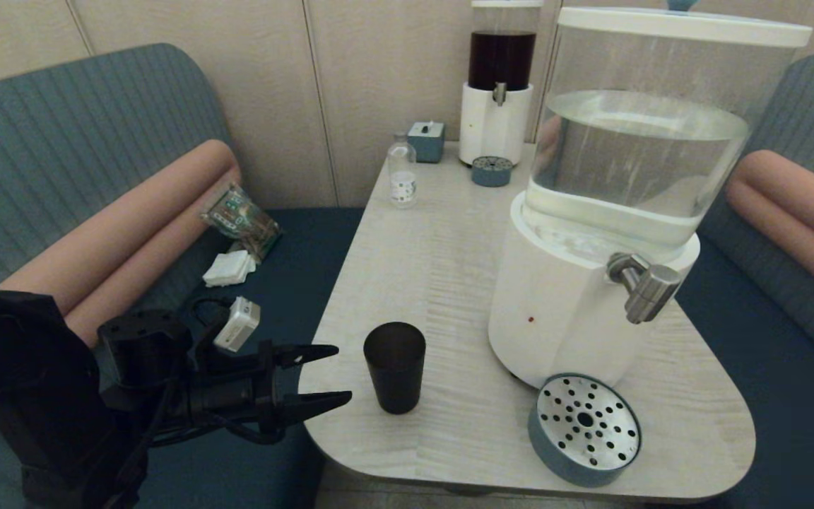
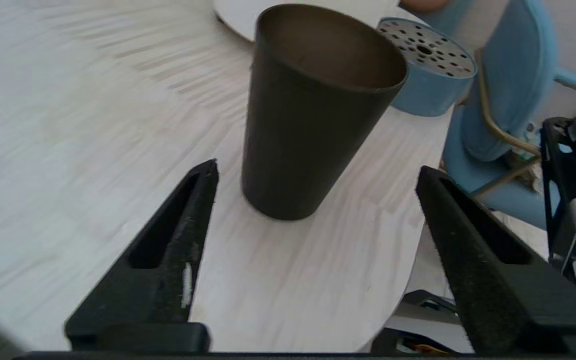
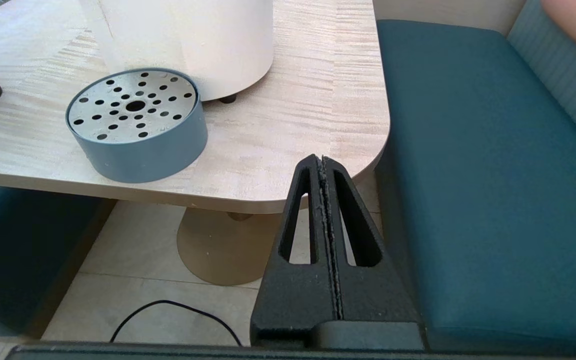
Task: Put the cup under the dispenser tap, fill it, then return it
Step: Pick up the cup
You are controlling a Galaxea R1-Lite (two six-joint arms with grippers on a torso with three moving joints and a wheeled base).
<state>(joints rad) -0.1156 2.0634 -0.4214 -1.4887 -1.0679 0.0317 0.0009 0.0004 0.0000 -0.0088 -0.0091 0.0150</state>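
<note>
- Head view: the small dark smoky-black tapered plastic cup [image 1: 394, 366] stood upright on the pale wood-grain counter [image 1: 435, 268], near its front left edge and well apart from the chunky brushed-steel dispenser tap [image 1: 644, 281]. That tap jutted from the big white-based dispenser with the wide clear water tank [image 1: 591, 212], above the counter to the right of the cup. A round blue-grey drip tray with a perforated metal top [image 1: 584, 429] lay in front of the dispenser's base. The left tool [image 1: 326, 375] hung just beside the cup at the counter's left edge, its two black fingers spread apart and pointing toward the cup without touching it. At the far end stood a slimmer dispenser of dark liquid [image 1: 499, 85], a small clear labelled bottle [image 1: 402, 173] and a small blue-grey box [image 1: 426, 141].
- Left wrist view: the cup [image 2: 313, 115] stood free on the counter [image 2: 68, 125], beyond and between the tips of the widely parted fingers [image 2: 178, 240] of the left tool [image 2: 315, 172]; neither finger touched it. The drip tray [image 2: 428, 75] showed behind the cup.
- Right wrist view: the right tool [image 3: 322, 162] was closed on nothing, its fingers pressed together, off the counter's corner [image 3: 318, 100] beside a teal seat cushion [image 3: 478, 165]. The drip tray [image 3: 135, 125] sat close to the dispenser's white base [image 3: 193, 40].
</note>
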